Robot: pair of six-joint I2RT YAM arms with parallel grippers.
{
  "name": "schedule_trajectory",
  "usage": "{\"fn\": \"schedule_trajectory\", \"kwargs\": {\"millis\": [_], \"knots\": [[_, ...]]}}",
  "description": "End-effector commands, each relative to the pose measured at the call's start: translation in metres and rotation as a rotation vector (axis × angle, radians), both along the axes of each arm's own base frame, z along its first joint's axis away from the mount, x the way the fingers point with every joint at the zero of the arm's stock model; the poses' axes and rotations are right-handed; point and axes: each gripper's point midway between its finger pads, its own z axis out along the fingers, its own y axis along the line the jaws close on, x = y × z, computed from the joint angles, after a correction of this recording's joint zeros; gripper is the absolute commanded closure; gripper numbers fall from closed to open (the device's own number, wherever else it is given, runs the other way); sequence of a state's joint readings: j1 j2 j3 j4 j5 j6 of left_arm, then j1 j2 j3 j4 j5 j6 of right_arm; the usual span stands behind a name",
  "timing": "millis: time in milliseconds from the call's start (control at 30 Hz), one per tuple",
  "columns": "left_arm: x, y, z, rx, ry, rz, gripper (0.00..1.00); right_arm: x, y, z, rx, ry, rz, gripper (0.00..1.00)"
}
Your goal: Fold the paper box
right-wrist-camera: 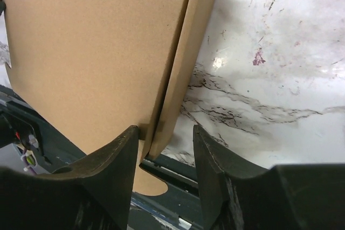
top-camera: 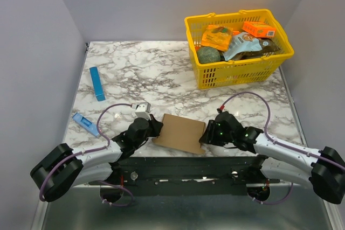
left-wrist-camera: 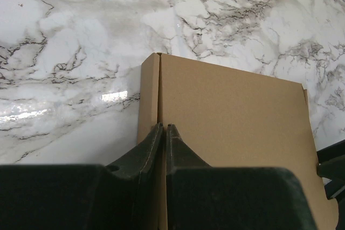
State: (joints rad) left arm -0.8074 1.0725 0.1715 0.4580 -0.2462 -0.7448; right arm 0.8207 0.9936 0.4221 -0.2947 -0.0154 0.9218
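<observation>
The paper box (top-camera: 180, 133) is a brown cardboard piece lying near the table's front edge between both arms. My left gripper (top-camera: 155, 129) is at its left edge. In the left wrist view the gripper (left-wrist-camera: 164, 126) is shut on the paper box (left-wrist-camera: 232, 111), with a thin cardboard wall pinched along the side crease. My right gripper (top-camera: 206, 133) is at the box's right edge. In the right wrist view this gripper (right-wrist-camera: 164, 129) stands open around the narrow side flap of the box (right-wrist-camera: 91, 52). Its left finger (right-wrist-camera: 116, 154) touches the cardboard and the right finger (right-wrist-camera: 213, 154) is apart.
A yellow basket (top-camera: 237, 71) holding orange packets and other goods stands at the back right. A blue strip (top-camera: 97, 83) lies at the left, and a light blue item (top-camera: 85, 123) lies nearer the left arm. A black rail (top-camera: 188, 168) runs along the near edge.
</observation>
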Motion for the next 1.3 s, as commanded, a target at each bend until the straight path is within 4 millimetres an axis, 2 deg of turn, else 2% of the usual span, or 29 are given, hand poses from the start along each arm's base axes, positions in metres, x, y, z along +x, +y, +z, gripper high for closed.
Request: {"fn": "schedule_trajectory", "kwargs": {"millis": [0, 100, 200, 300, 400, 500, 533, 567, 633, 667, 700, 833, 900, 933, 1000, 1133, 1167, 1267], "knots": [[-0.008, 0.012, -0.022, 0.084, 0.045, 0.008, 0.86, -0.005, -0.001, -0.017, -0.017, 0.020, 0.019, 0.51], [-0.008, 0.013, -0.023, 0.086, 0.049, 0.009, 0.86, -0.010, -0.012, -0.032, -0.084, 0.064, 0.003, 0.60], [-0.007, 0.012, -0.023, 0.080, 0.044, 0.009, 0.86, -0.012, -0.028, -0.046, -0.151, 0.070, -0.033, 0.63], [-0.007, 0.009, -0.021, 0.068, 0.030, -0.004, 0.86, -0.011, -0.033, -0.048, -0.176, 0.061, -0.044, 0.64], [-0.007, 0.003, -0.017, 0.063, 0.020, -0.038, 0.85, -0.006, -0.034, -0.041, -0.187, 0.039, -0.048, 0.63], [-0.004, -0.005, -0.006, 0.059, -0.005, -0.071, 0.78, 0.007, -0.034, -0.016, -0.198, -0.042, -0.031, 0.46], [-0.003, -0.006, 0.001, 0.052, -0.022, -0.072, 0.75, 0.007, -0.039, -0.010, -0.227, -0.058, -0.010, 0.33], [0.002, -0.008, 0.011, 0.049, -0.047, -0.075, 0.67, 0.014, -0.033, 0.009, -0.201, -0.113, 0.007, 0.27], [0.003, -0.008, 0.022, 0.044, -0.070, -0.077, 0.59, 0.018, -0.029, 0.025, -0.194, -0.185, 0.084, 0.17], [0.005, -0.009, 0.028, 0.038, -0.081, -0.074, 0.52, 0.020, -0.022, 0.038, -0.164, -0.235, 0.130, 0.16], [0.006, -0.009, 0.033, 0.033, -0.088, -0.074, 0.50, 0.022, -0.012, 0.051, -0.128, -0.268, 0.177, 0.16], [0.004, -0.003, 0.044, 0.035, -0.096, -0.067, 0.32, 0.026, 0.016, 0.080, -0.085, -0.408, 0.399, 0.15], [0.001, 0.002, 0.041, 0.043, -0.087, -0.064, 0.23, 0.025, 0.026, 0.078, -0.105, -0.413, 0.482, 0.15], [-0.002, 0.003, 0.042, 0.036, -0.085, -0.070, 0.22, 0.029, 0.033, 0.088, -0.120, -0.464, 0.530, 0.15], [-0.006, 0.007, 0.034, 0.046, -0.062, -0.069, 0.21, 0.027, 0.045, 0.091, -0.175, -0.512, 0.595, 0.15], [-0.017, 0.009, 0.017, 0.032, -0.008, -0.090, 0.25, 0.027, 0.071, 0.085, -0.283, -0.615, 0.715, 0.15], [-0.019, 0.010, 0.011, 0.032, 0.009, -0.092, 0.28, 0.020, 0.079, 0.084, -0.287, -0.636, 0.749, 0.15], [-0.021, 0.011, 0.004, 0.038, 0.024, -0.097, 0.34, 0.020, 0.094, 0.077, -0.338, -0.686, 0.784, 0.17]]}}
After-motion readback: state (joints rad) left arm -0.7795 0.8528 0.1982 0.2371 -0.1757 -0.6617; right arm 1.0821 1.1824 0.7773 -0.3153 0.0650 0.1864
